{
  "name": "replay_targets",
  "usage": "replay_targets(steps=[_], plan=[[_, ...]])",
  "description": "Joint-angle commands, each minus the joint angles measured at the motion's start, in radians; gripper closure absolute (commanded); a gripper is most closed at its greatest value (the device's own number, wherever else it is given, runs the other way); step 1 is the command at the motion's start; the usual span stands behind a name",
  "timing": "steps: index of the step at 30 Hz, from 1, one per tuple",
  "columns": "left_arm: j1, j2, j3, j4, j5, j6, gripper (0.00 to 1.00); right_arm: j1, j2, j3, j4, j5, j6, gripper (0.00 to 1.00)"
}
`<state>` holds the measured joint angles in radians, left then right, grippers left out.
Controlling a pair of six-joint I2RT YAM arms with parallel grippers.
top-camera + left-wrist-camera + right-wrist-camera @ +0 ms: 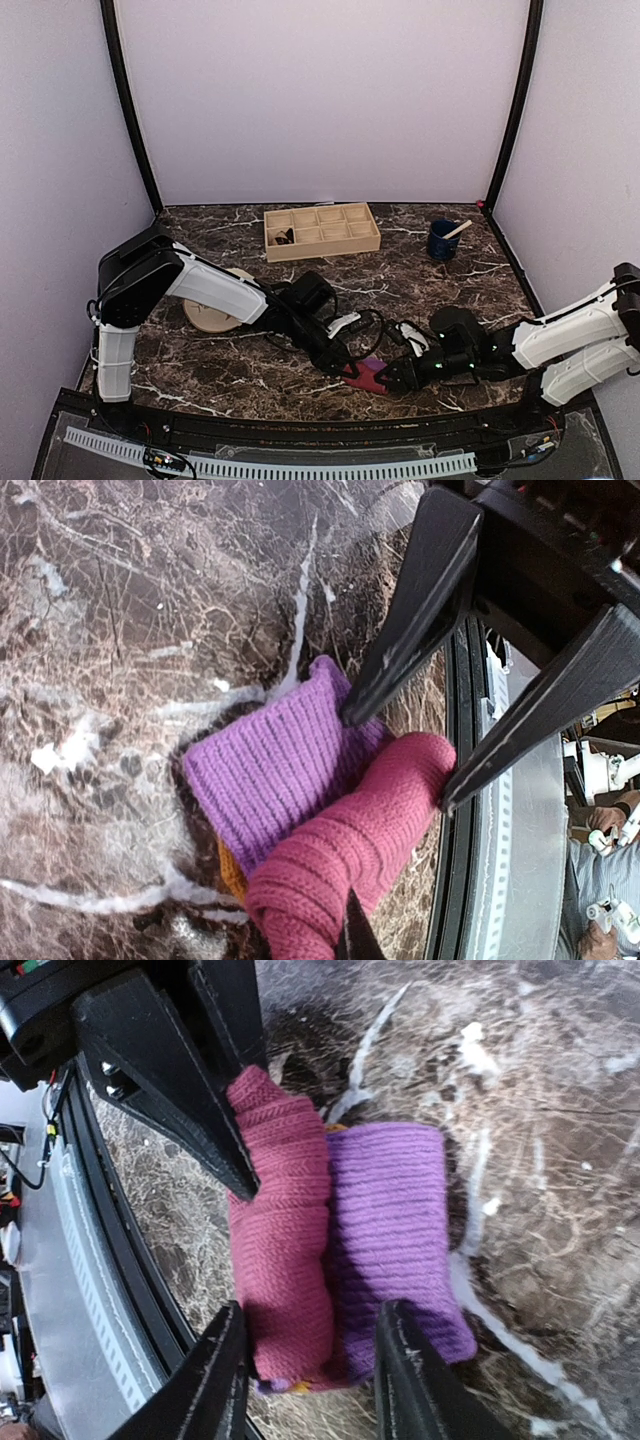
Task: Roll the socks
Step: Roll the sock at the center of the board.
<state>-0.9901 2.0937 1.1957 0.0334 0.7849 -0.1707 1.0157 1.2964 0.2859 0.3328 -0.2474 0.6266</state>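
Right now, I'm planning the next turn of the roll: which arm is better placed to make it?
Left, probably: the left end effector is shut on the rolled magenta end of the sock, while the right end effector only straddles the sock, open.

Both arms wore glossy white shells over their long links, with matte black housings at the joints. The left arm (215, 290) had a bulky black shoulder block; the right arm (570, 335) showed a speck of green on its wrist housing. Thin black cables (372, 322) looped beside the left wrist. The left gripper (395, 763) and right gripper (256, 1128) carried plain black wedge fingers tapering to narrow tips.
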Motion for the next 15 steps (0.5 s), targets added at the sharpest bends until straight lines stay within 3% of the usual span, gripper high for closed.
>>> replay_targets(steps=[1,15], plan=[[0.007,-0.02,0.004,-0.09,-0.025,-0.006,1.0,0.022,-0.05,0.024,-0.068,0.094,-0.031,0.59],[0.005,0.008,0.057,-0.129,0.008,-0.003,1.0,0.257,-0.086,0.149,-0.307,0.453,-0.063,0.54]])
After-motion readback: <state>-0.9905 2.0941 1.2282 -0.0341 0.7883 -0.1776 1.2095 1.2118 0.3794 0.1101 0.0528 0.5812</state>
